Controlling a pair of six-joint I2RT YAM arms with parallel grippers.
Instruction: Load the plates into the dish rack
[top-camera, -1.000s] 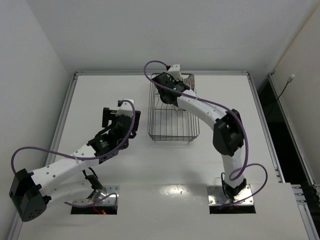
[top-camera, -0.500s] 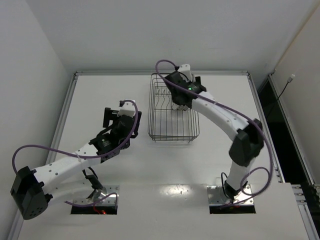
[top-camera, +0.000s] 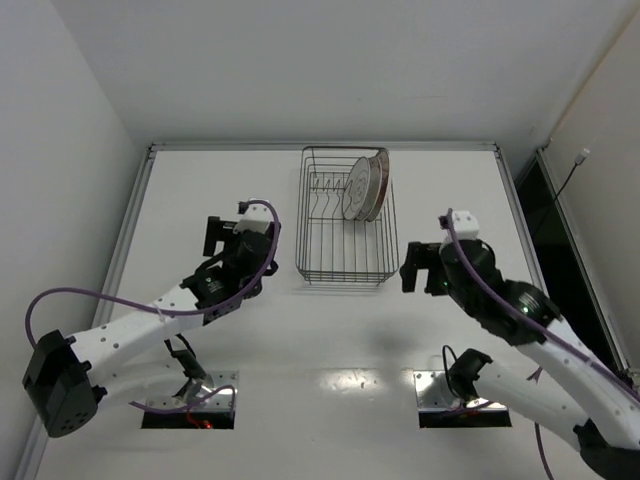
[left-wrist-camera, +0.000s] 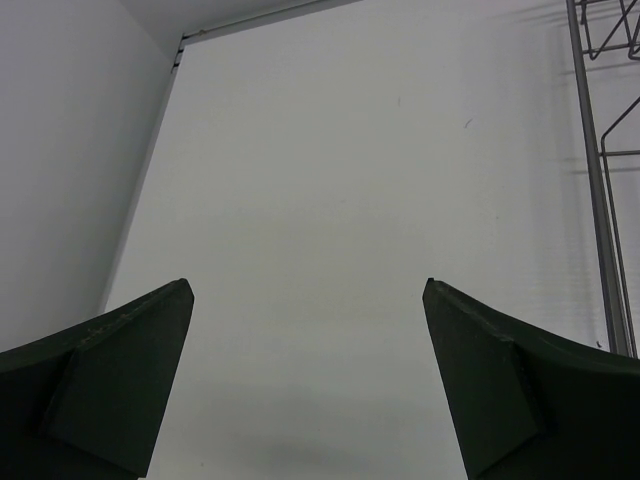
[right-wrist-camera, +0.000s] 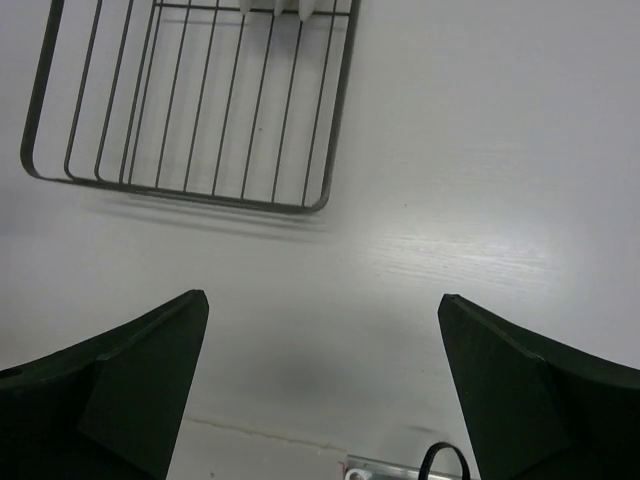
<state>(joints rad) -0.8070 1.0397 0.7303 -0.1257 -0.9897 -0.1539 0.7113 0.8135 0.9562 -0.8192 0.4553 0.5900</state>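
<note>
1. Your left gripper hangs just left of the dish rack, where it was a second ago. Its fingers are spread wide with nothing between them.
2. The plates now stand on edge in the dish rack's far right corner, leaning together. I cannot tell the count. A second ago the right arm covered that corner.
3. Your right gripper has pulled back from the dish rack's far end to a spot just right of its near right corner. Its fingers are apart and empty, so it has let the plate go.
4. You have no plate left outside the dish rack in any view, so the loading looks done, or very nearly.
5. The table around the dish rack is plain matte white with a metal edge strip.
6. Left of and beyond the dish rack stand bare white walls. Well to its right, past the table edge, lies a dark gap with a cable.
</note>
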